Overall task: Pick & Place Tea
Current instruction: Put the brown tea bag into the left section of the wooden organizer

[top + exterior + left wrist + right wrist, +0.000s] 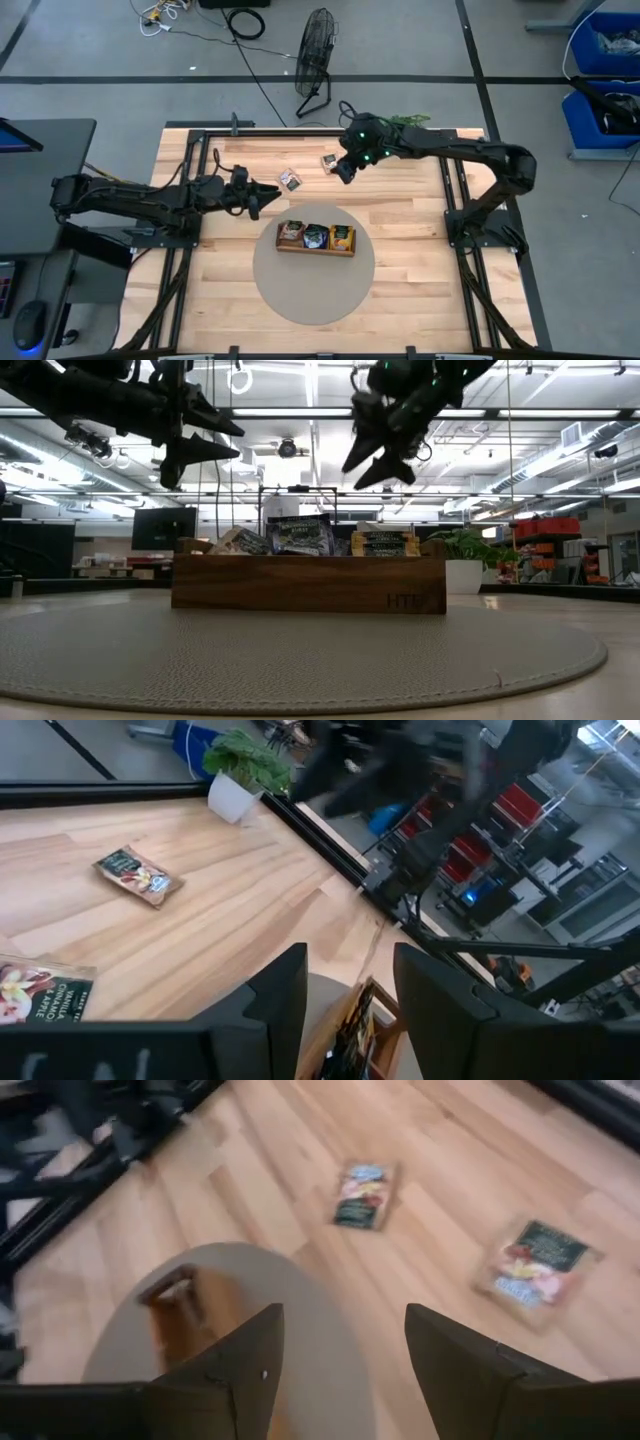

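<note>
Two loose tea packets lie flat on the wooden table: one (pixel 290 180) (pixel 40 992) (pixel 363 1195) and one nearer the far edge (pixel 328 161) (pixel 138 875) (pixel 540 1265). More packets stand in the brown wooden tray (pixel 315 249) (pixel 308 582), which rests on a round grey mat (pixel 312 290). My left gripper (pixel 265 200) (pixel 350 990) is open, in the air left of the tray. My right gripper (pixel 345 170) (pixel 345 1350) is open, in the air above the table beside the farther packet. Neither gripper holds anything.
A potted plant (pixel 405 121) (pixel 240 770) stands at the table's far edge. Black frame rails (pixel 455 190) run along the table's sides. Bare wood shows around the mat. A floor fan (pixel 315 55) stands beyond the table.
</note>
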Controlling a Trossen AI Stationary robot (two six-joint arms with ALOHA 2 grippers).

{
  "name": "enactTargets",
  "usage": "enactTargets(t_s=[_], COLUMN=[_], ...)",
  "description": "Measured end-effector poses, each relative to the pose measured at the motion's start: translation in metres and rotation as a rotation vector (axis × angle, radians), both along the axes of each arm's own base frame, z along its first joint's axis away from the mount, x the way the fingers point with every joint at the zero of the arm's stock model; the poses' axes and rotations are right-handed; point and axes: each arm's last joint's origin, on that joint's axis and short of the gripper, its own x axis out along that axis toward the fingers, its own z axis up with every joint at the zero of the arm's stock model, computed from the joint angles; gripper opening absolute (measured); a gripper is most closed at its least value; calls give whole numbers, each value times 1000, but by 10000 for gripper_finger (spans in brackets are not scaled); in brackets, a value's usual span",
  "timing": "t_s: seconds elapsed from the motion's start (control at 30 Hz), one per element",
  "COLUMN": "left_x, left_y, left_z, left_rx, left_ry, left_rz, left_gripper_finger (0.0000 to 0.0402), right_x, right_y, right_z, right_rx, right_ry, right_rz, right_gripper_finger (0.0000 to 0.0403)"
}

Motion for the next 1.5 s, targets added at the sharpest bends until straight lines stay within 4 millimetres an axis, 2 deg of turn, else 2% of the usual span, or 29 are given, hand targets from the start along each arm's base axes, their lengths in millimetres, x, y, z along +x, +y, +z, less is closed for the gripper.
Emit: enactTargets(t_s=[0.13,0.33,0.57,0.77,0.9,1.23,1.37,1.5], left_x=[0,0,0,0,0,0,0,0], left_y=[0,0,0,0,0,0,1,1], left_z=[0,2,2,2,2,2,3,3], left_rx=[-4,-5,-43,-50,-50,-75,-98,-99], left_ry=[-1,-22,-35,-37,-37,-49,-58,-58], left_rz=[0,1,6,7,8,13,17,17], left_gripper_finger=[154,154,154,154,154,154,154,154], right_x=[1,-5,-13,-17,-14,21,30,35], right_y=[-30,-75,-110,-131,-144,-176,-179,-179], right_z=[-18,-56,-80,-89,-94,-96,-106,-115], right_rx=[79,223,271,278,273,159,169,168], right_ry=[-10,29,38,10,47,244,342,389], right_rz=[-22,-68,-225,-292,-263,-100,8,38], right_gripper_finger=[217,217,217,217,217,217,217,217])
